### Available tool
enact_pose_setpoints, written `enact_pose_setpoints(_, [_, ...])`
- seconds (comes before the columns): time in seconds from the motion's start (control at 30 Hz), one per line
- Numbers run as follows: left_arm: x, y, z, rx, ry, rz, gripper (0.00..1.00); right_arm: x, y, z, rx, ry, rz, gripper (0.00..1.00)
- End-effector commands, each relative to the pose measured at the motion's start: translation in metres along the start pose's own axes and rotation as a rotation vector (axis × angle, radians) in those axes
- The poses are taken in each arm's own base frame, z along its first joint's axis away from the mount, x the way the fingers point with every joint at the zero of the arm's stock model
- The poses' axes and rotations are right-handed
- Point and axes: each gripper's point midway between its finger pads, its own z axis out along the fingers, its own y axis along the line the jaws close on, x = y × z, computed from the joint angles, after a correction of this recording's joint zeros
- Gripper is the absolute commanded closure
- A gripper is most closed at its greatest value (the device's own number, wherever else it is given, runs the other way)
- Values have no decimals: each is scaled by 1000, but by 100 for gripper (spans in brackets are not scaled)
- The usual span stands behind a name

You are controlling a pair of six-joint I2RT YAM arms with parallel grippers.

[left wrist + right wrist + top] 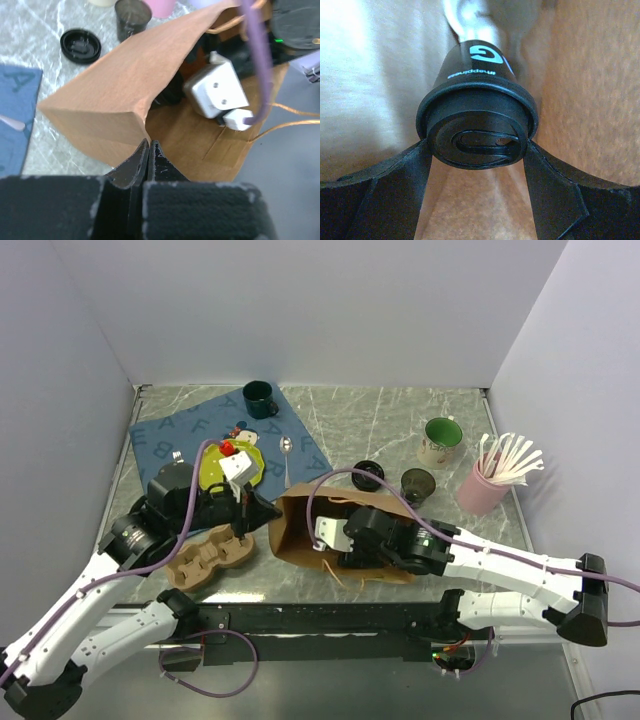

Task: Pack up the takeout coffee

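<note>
Two right hand (477, 146) fingers (400, 180) spread wide, gripping takeout coffee (476, 100) lid, inside bag (590, 75).

takeout coffee (477, 130): black, pale lettering | paper bag (115, 95): brown | mat (165, 440): blue, letter print | tumbler (478, 492): pink

A grey stone-patterned table (380, 425) with pale veins fills the floor of the scene. It is boxed in on three sides by plain, matte panels: a back wall (320, 300), a left wall (50, 390) and a right wall (580, 340), all pale, faintly lilac. Light is soft and even, with weak shadows. A black rail (330, 618) runs along the near edge.
</note>
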Motion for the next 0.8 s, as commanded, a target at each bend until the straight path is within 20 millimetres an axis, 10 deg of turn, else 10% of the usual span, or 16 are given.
enact_pose_setpoints(0.0, [-13, -12, 0, 81, -46, 113, 99, -10, -20, 4, 108, -23, -3, 53])
enact_pose_setpoints(0.77, [-9, -22, 6, 162, -13, 106, 99, -7, -34, 26, 234, 40, 68, 53])
